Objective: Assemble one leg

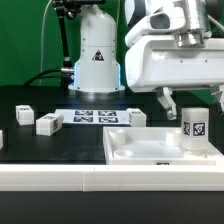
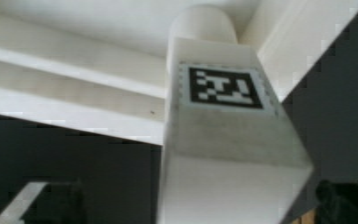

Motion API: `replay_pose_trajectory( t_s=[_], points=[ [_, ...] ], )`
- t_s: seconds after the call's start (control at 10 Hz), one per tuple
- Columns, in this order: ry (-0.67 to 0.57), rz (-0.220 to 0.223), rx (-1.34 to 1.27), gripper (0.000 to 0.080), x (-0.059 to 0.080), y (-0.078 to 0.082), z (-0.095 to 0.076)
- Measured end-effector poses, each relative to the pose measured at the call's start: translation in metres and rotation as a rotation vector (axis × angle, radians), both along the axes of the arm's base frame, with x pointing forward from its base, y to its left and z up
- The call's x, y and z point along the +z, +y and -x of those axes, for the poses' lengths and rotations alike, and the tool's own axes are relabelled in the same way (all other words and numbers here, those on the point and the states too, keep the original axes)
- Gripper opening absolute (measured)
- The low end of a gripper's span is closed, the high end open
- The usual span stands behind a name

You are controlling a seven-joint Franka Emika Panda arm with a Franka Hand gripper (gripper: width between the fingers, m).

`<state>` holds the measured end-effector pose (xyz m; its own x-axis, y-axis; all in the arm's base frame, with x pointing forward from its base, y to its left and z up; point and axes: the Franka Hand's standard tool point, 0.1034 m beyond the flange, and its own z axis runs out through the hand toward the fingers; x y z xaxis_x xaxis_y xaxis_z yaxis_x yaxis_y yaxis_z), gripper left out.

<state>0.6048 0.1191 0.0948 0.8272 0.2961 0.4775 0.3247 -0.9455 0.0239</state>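
While the fingers (image 1: pixel 190 98) stand open, the leg (image 1: pixel 193 122) stands upright on the panel (image 1: pixel 140 150).

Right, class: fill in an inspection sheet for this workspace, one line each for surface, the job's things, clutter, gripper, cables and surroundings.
Surface: black table, white rail along the front edge.
Job's things: one leg stands upright on the white panel; its tag fills the wrist view; four more pieces lie loose on the table.
Clutter: the marker board lies flat; nothing else seen.
Gripper: gripper open, its fingers either side of the upright leg's top.
Cables: black cables behind the arm's base.
Surroundings: green backdrop.
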Motion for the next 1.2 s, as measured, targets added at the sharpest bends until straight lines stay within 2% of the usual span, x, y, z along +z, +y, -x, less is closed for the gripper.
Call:
replay_pose_trajectory(
  t_s=[0.4, 0.5, 0.7, 0.9, 1.0, 1.2],
  points=[
    [0.027, 0.004, 0.004, 0.0649, -0.0022, 0.0013, 0.0004],
    [0.111, 0.016, 0.007, 0.0649, -0.0065, 0.0019, 0.0036],
    [0.307, 0.041, 0.000, 0.0649, -0.0031, 0.0024, 0.0063],
    [0.428, 0.061, 0.006, 0.0649, -0.0018, 0.0011, 0.0081],
    [0.465, 0.067, 0.011, 0.0649, -0.0007, 0.0005, 0.0075],
    [0.448, 0.065, 0.012, 0.0649, -0.0016, -0.0006, 0.0041]
  ],
)
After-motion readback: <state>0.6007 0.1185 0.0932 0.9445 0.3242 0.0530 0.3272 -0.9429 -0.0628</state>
